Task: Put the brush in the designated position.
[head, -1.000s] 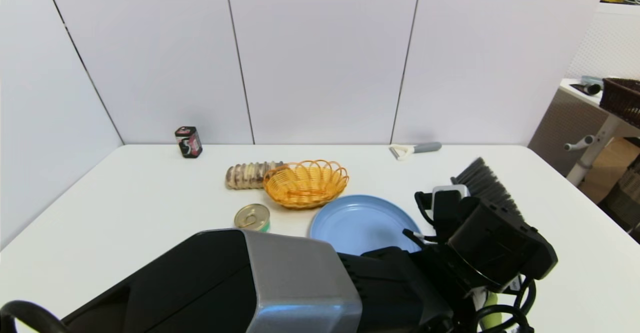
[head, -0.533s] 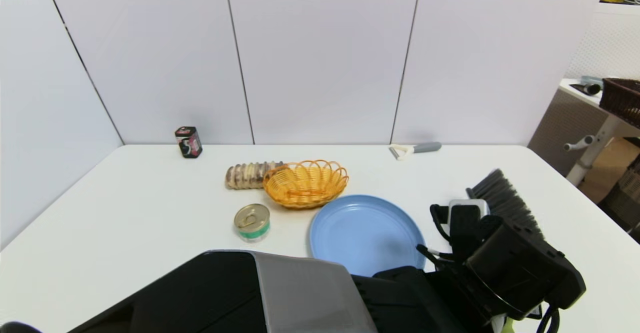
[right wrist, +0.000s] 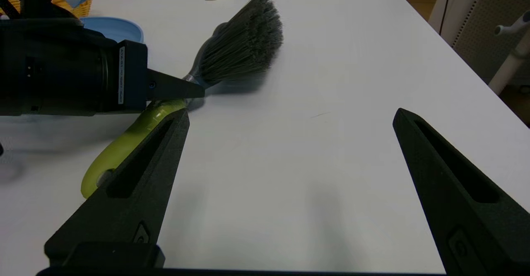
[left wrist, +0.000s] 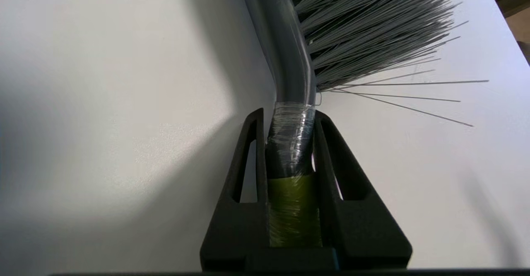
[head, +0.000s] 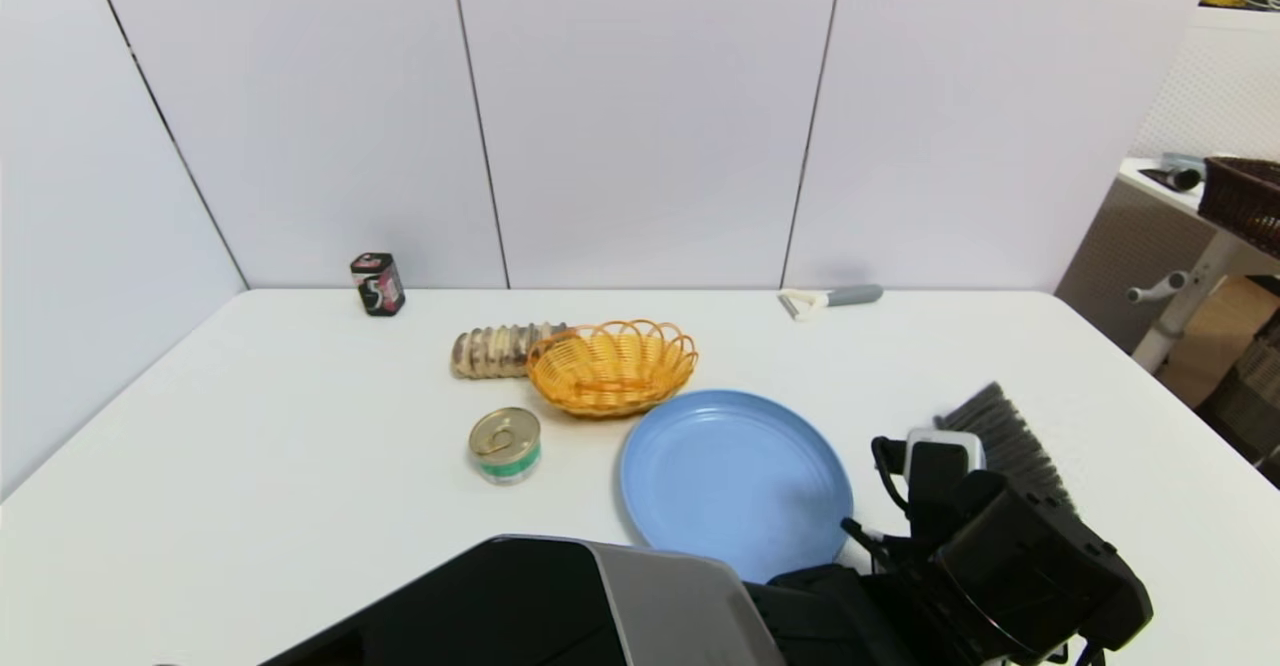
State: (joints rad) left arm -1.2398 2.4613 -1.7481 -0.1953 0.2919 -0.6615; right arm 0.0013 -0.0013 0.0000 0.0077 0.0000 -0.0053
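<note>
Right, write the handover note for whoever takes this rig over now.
Left gripper: shut on the brush at the collar, reached across to the right of the blue plate. In the right wrist view the bristles look just above the table, handle end low.
Right gripper: open, empty, low over the table near the handle.
Done: brush grasped.
Left: set it at its designated spot, which is not apparent, then release.

Bright, even light; soft shadows on the table (left wrist: 103, 102); brush (right wrist: 242, 48) bristles slightly blurred.
</note>
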